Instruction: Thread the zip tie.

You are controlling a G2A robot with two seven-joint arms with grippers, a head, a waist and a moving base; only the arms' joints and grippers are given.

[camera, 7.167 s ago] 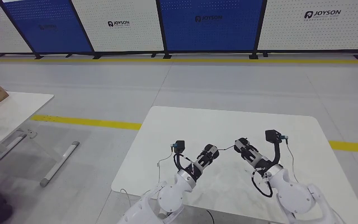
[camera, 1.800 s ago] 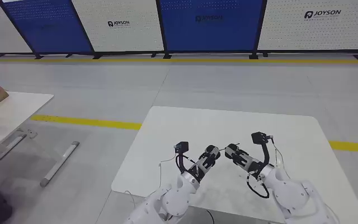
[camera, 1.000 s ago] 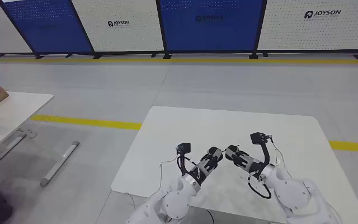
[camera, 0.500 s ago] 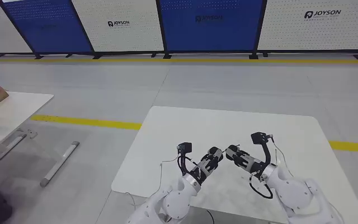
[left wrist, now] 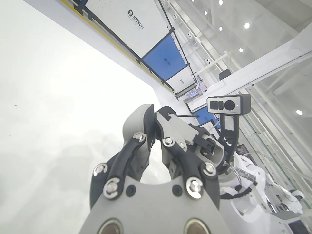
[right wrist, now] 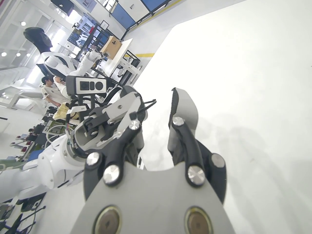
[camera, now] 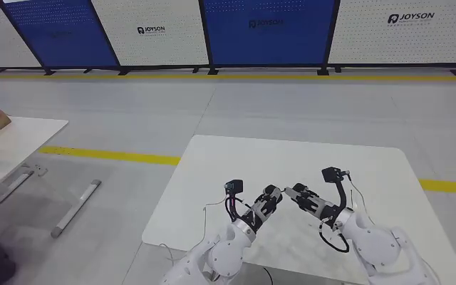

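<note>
White desk (camera: pixel 299 153): left hand (left wrist: pixel 153 113) clamped on thin black plastic zip tie (right wrist: pixel 147 105); right hand (right wrist: pixel 158 98) apart, just beside it.

**Mostly hidden, this one**

At the left wrist, the left pincer (left wrist: pixel 154 125) and its fingers (left wrist: pixel 139 121) cover all but a short strand of the zip tie (left wrist: pixel 185 116) — pinch point's hidden. From above it's too thin to make out beside the right pincer (camera: pixel 290 190).

This is a robotics lab hall: behind the white table (camera: pixel 299 153) stand blue and white perforated partition panels (camera: pixel 267 35), beside the table runs a yellow floor line (camera: pixel 107 154), and beyond it stands another robot (right wrist: pixel 59 62).
</note>
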